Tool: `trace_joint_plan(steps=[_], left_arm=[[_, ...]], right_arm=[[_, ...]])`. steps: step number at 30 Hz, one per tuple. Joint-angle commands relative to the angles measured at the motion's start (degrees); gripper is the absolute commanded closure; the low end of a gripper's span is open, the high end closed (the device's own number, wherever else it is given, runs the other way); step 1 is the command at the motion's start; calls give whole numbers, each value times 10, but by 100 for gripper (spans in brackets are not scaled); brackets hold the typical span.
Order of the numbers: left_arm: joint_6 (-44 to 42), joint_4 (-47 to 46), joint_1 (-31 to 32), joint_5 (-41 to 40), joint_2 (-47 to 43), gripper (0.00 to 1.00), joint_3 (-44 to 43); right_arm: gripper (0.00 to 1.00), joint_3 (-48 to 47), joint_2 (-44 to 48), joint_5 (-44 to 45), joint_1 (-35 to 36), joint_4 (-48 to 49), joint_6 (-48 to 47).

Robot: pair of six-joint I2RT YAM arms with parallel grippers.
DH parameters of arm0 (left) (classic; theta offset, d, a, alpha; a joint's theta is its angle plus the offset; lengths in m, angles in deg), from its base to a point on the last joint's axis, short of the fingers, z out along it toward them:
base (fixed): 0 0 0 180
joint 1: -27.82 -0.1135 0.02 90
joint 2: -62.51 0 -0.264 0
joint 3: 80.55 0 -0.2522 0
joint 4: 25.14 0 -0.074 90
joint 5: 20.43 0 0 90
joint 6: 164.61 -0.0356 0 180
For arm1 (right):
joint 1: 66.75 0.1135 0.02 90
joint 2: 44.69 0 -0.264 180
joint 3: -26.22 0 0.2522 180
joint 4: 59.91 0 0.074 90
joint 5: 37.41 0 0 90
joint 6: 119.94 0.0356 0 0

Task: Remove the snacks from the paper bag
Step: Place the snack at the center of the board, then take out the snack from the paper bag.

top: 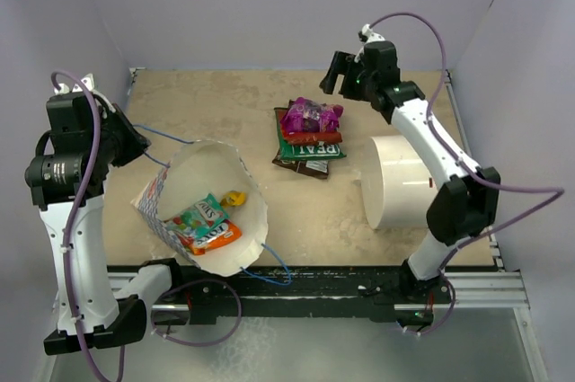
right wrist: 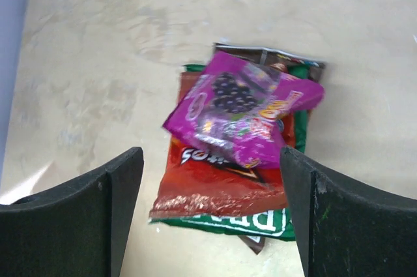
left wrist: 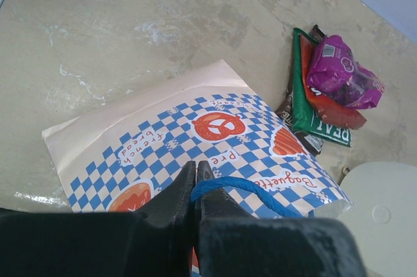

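The paper bag (top: 202,211), white with blue checks and orange logos, lies tipped with its mouth toward the camera; its checked side shows in the left wrist view (left wrist: 195,140). Teal, orange and yellow packets (top: 207,220) lie inside it. My left gripper (left wrist: 195,169) is shut on the bag's blue string handle (left wrist: 247,189); it shows in the top view (top: 135,139) at the bag's far left. A pile of snacks lies on the table: a magenta packet (right wrist: 241,107) on a red one (right wrist: 215,189), over green and dark ones (top: 310,135). My right gripper (right wrist: 208,218) is open and empty above the pile (top: 341,76).
A plain white cylinder (top: 400,180) lies on its side right of the snack pile, close under the right arm. Purple walls close the table at the back and sides. A black rail (top: 314,283) runs along the near edge.
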Motion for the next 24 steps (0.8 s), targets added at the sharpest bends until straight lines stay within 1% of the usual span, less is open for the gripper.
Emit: trace_joint_plan(steps=[1, 4, 7, 9, 11, 14, 16, 18, 20, 24], left_arm=[[-22, -33, 0, 28, -16, 100, -8], [-23, -39, 0, 36, -20, 100, -1], [-19, -42, 0, 42, -22, 100, 3], [-16, -42, 0, 48, -22, 100, 4], [-16, -41, 0, 52, -23, 100, 6], [-14, -35, 0, 59, -22, 100, 5], [-16, -30, 0, 64, -21, 100, 5], [-16, -25, 0, 66, -19, 100, 4], [-16, -19, 0, 67, -17, 100, 3], [-12, -3, 0, 66, -14, 100, 1]], right_arm=[[14, 76, 97, -92, 60, 128, -186], [14, 133, 154, -168, 134, 173, -340], [16, 186, 219, -233, 226, 201, -483], [17, 224, 256, -291, 265, 223, -556], [17, 266, 288, -339, 293, 257, -603], [20, 287, 309, -391, 340, 261, -681], [20, 282, 301, -386, 381, 233, -736], [21, 267, 269, -362, 421, 203, -778], [23, 248, 234, -334, 455, 182, -797], [29, 224, 162, -264, 510, 212, -802]])
